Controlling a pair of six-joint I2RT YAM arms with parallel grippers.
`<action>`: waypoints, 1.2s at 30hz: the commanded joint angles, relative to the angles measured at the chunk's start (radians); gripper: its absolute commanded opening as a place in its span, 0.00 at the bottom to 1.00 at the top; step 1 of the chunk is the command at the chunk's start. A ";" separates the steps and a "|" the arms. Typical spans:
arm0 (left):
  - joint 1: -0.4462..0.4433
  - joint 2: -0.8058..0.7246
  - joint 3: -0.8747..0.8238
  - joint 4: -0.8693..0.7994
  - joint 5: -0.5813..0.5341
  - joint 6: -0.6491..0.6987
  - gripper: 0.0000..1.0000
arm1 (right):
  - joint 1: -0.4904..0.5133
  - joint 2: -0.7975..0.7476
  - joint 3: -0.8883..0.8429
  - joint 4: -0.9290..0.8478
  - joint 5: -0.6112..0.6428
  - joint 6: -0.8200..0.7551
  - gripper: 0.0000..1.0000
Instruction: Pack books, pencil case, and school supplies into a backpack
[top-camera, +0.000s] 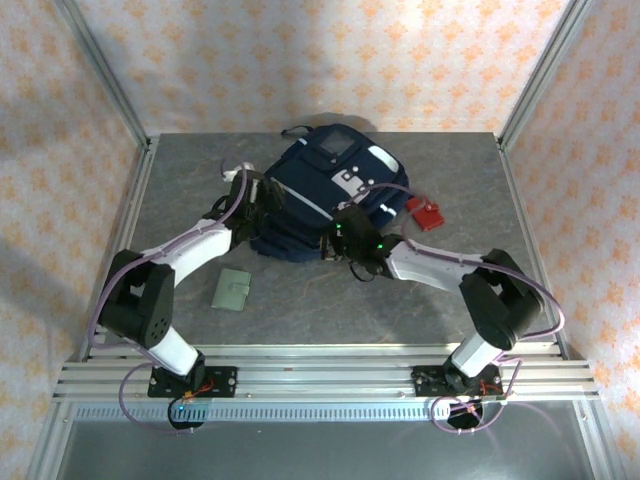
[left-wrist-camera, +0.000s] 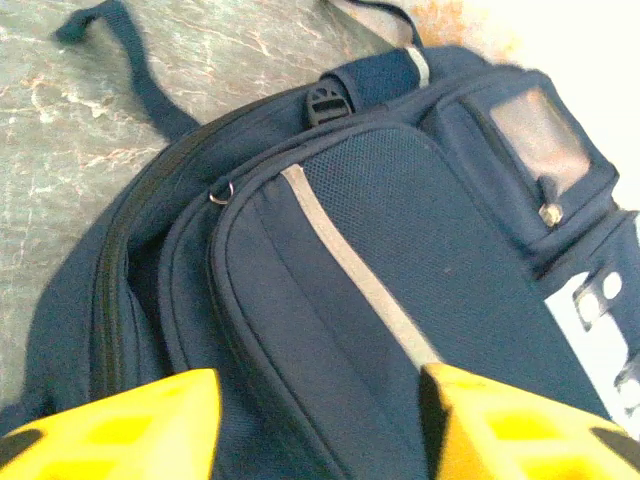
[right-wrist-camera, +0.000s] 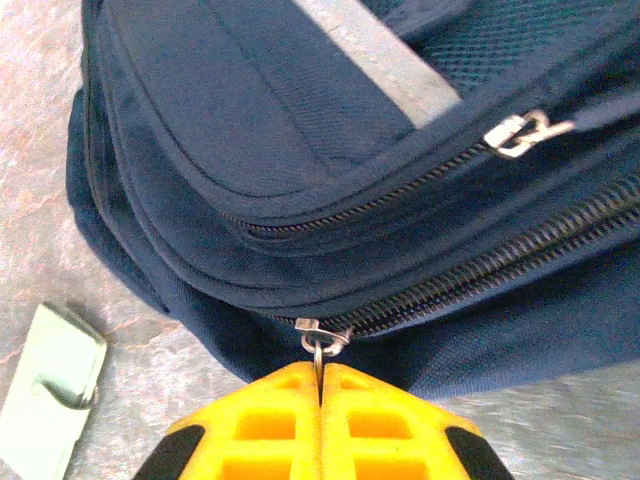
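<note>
Right wrist view: the backpack (right-wrist-camera: 300, 150), soft navy weave, lies just ahead of the right claw (right-wrist-camera: 320, 398), whose jaws pinch its small metal zip pull (right-wrist-camera: 322, 343). Pull along the toothed track, not outward, I'd say. The left claw (left-wrist-camera: 318, 425) hangs over the backpack, jaws apart, empty. A flat pale-green wallet (right-wrist-camera: 48, 388) lies to the right claw's left.

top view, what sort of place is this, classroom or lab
Most likely a robot test cell, not a classroom: a grey table fenced by aluminium rails, patterned backdrop walls, and a left arm and right arm bolted at its near edge.
</note>
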 joint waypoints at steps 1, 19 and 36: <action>-0.018 -0.107 -0.083 -0.014 0.007 -0.012 0.60 | 0.027 0.042 0.056 0.053 -0.050 0.031 0.00; -0.210 0.035 -0.169 0.128 -0.020 -0.201 0.77 | 0.031 0.052 0.052 0.067 -0.071 0.012 0.00; -0.143 -0.004 -0.227 0.174 0.008 -0.175 0.00 | -0.160 0.021 -0.019 -0.060 0.086 -0.066 0.00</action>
